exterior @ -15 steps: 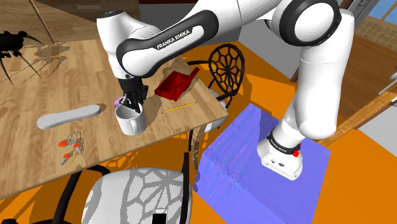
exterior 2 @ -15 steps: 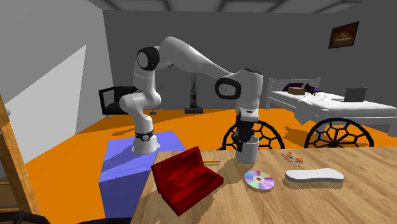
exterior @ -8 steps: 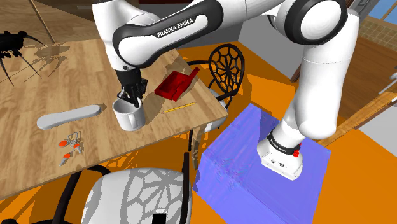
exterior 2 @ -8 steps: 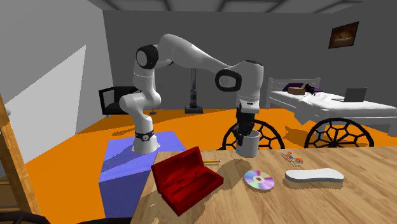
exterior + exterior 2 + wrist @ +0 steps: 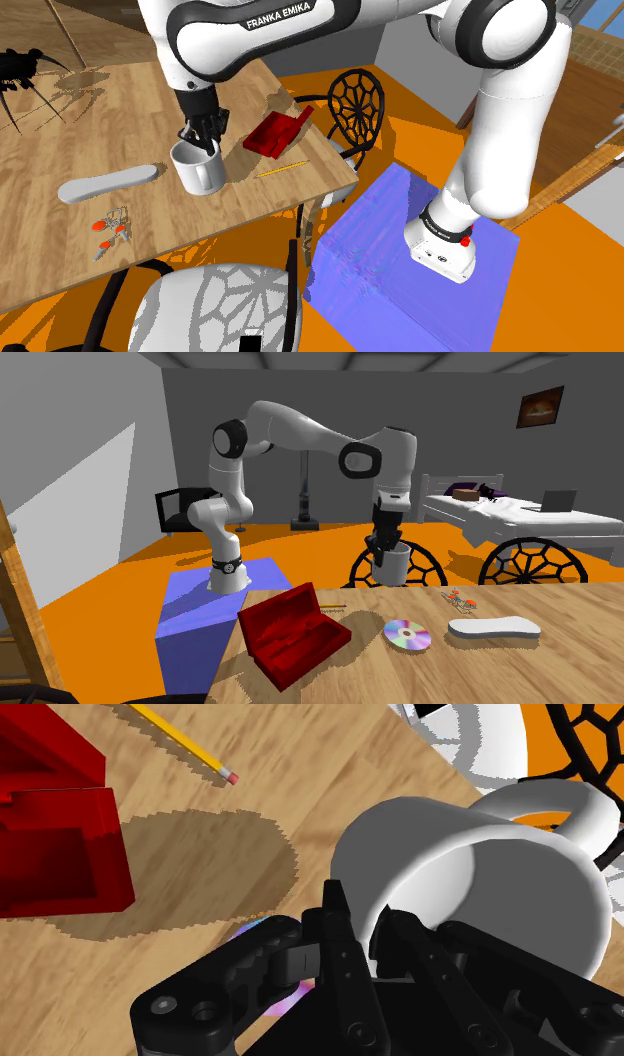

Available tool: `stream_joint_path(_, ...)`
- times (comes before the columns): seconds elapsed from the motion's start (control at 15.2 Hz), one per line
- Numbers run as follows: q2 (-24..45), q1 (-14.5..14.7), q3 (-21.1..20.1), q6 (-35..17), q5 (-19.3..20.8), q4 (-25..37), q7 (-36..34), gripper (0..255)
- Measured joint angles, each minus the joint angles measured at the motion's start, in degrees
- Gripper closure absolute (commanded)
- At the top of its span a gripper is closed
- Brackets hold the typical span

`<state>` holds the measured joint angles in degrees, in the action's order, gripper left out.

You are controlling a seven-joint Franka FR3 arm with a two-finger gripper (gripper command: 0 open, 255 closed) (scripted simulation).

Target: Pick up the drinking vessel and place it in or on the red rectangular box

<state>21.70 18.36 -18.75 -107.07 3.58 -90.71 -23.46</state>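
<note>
Your gripper (image 5: 200, 140) is clenched on the rim of the mug (image 5: 198, 172), one finger inside the wall and one outside. The mug hangs clear of the desk (image 5: 90, 110), and in the wrist view its shadow (image 5: 190, 869) lies on the wood below. The open red box (image 5: 277, 133) sits near the desk's edge on the shoulder view's right, apart from the mug. A pencil (image 5: 280, 168) lies beside the box along that edge.
</note>
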Motion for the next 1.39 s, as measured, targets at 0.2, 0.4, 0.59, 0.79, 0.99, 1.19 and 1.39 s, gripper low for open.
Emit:
stream_joint_path(0.2,-0.5,0.0,-0.1,2.0,-0.2,1.5,0.0,255)
stream_joint_path(0.4,-1.0,0.0,-0.2,4.0,-0.4,3.0,0.1,255)
stream_joint_path(0.59,-1.3,0.0,-0.2,6.2,-0.4,5.0,0.1,255)
stream_joint_path(0.79,-1.2,0.2,-0.3,8.7,-0.4,7.6,0.0,255)
stream_joint_path(0.99,-1.1,0.3,-0.3,10.9,-0.4,9.9,0.0,255)
stream_joint_path(1.19,-0.8,0.6,-0.4,13.3,-0.3,12.5,-0.2,255)
stream_joint_path(1.39,-3.7,-1.6,0.2,12.8,-1.2,9.2,2.4,255)
